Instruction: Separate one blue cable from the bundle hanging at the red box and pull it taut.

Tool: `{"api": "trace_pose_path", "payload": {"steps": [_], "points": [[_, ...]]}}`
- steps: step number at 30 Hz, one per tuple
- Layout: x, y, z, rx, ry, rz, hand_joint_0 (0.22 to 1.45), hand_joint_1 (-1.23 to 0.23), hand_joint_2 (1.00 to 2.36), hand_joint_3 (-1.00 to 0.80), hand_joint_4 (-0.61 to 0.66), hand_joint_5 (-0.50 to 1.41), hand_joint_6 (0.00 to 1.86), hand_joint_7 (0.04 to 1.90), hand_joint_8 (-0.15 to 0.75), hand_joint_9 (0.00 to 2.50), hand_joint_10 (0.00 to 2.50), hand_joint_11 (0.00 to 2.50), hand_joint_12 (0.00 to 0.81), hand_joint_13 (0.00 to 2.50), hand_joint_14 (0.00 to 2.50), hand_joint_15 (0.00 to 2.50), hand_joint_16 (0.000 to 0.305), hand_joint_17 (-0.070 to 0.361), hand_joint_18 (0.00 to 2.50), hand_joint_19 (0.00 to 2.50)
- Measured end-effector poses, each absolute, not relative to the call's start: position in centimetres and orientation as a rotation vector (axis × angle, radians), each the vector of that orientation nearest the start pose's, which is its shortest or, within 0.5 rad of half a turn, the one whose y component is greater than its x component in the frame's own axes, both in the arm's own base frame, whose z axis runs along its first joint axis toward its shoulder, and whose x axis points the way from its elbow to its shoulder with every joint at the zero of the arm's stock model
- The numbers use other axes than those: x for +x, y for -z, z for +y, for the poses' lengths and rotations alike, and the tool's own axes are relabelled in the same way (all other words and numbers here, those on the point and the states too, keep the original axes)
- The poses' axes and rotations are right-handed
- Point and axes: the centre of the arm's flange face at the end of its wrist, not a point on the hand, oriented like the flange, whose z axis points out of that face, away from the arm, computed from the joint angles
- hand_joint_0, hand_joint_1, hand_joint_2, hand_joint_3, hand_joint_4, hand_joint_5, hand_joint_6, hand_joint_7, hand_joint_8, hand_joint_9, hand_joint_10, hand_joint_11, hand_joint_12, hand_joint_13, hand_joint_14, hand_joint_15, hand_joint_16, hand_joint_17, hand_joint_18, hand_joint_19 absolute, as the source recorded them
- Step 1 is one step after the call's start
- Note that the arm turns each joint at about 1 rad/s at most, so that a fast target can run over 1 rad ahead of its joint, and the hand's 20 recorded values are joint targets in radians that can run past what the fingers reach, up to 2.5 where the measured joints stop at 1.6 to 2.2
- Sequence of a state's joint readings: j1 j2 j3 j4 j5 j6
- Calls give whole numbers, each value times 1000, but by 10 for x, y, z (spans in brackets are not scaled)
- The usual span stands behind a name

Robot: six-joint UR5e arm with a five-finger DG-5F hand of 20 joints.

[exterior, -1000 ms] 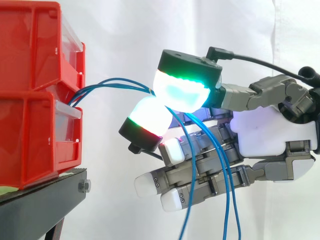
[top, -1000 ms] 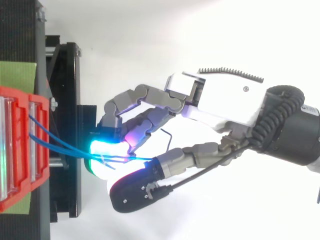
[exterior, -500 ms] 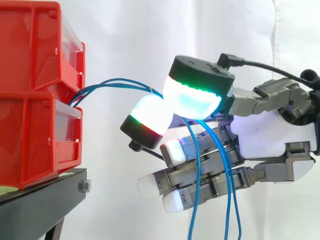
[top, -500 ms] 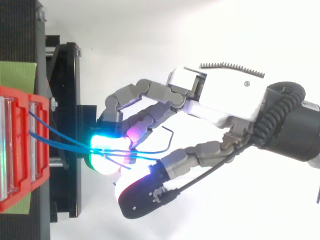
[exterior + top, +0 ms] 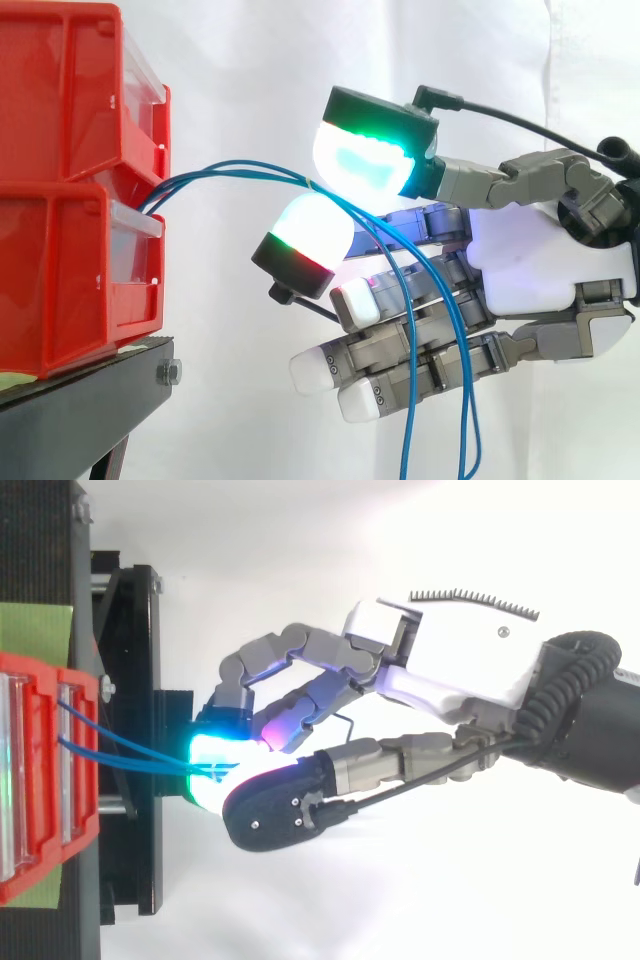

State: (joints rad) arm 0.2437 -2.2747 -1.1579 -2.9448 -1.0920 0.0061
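Plainly, in the side view the blue cables (image 5: 240,167) are leaving the gap between the stacked red bins (image 5: 70,190) and arching rightward, roughly level, toward the hand (image 5: 545,270), which is lying to their right with its fingers pointing at the bins. Its green-lit upper pad (image 5: 365,160) and white lower pad (image 5: 310,230) are pinching the strands where the arch ends, though whether they are catching one strand or several cannot be told. Past the pinch the cables are dropping slack across the straight fingers below. The bins are sitting on a black stand (image 5: 90,400), and open space before the white curtain (image 5: 250,60) is surrounding the hand. In the top view the strands are running apart from the bins' front and converging at the glowing pad under the dark-backed thumb (image 5: 275,815). The hand is reaching in along nearly the same line, so tautening is probably calling for a straight draw rightward, away from the bins.
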Motion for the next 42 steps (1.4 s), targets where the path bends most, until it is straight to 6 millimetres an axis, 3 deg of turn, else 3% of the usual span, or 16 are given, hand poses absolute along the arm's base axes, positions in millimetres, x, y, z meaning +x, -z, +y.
{"api": "trace_pose_path", "payload": {"steps": [6, 8, 12, 15, 35, 39, 42], "points": [[751, -267, 1, 1356, -970, 1109, 739, -745, 1016, -342, -141, -221, 925, 1099, 276, 1006, 22, 730, 256, 799, 12, 306, 31, 69, 611, 386], [751, -267, 1, 1356, -969, 1109, 788, -787, 1015, -357, -163, -223, 929, 1239, 275, 1023, 21, 732, 252, 806, 12, 326, 30, 68, 591, 418], [750, -268, -1, 1357, -967, 1108, 856, -824, 1000, -500, -237, -218, 940, 1252, 260, 1081, 23, 751, 242, 833, 14, 342, 28, 64, 586, 449], [750, -269, -2, 1359, -965, 1110, 866, -838, 1000, -500, -282, -215, 938, 1246, 244, 1094, 23, 747, 237, 849, 13, 343, 28, 62, 598, 438], [747, -268, -11, 1370, -949, 1135, 760, -957, 1000, -500, -202, -214, 908, 1093, 205, 1045, 21, 763, 230, 843, 14, 335, 26, 59, 634, 345], [746, -267, -13, 1372, -945, 1138, 654, -958, 1000, -500, -164, -222, 897, 1045, 213, 1031, 23, 752, 233, 838, 14, 338, 27, 60, 625, 374], [746, -267, -14, 1374, -942, 1139, 544, -834, 1000, -500, -111, -223, 888, 983, 242, 1054, 22, 738, 251, 851, 14, 349, 31, 70, 647, 399]]}}
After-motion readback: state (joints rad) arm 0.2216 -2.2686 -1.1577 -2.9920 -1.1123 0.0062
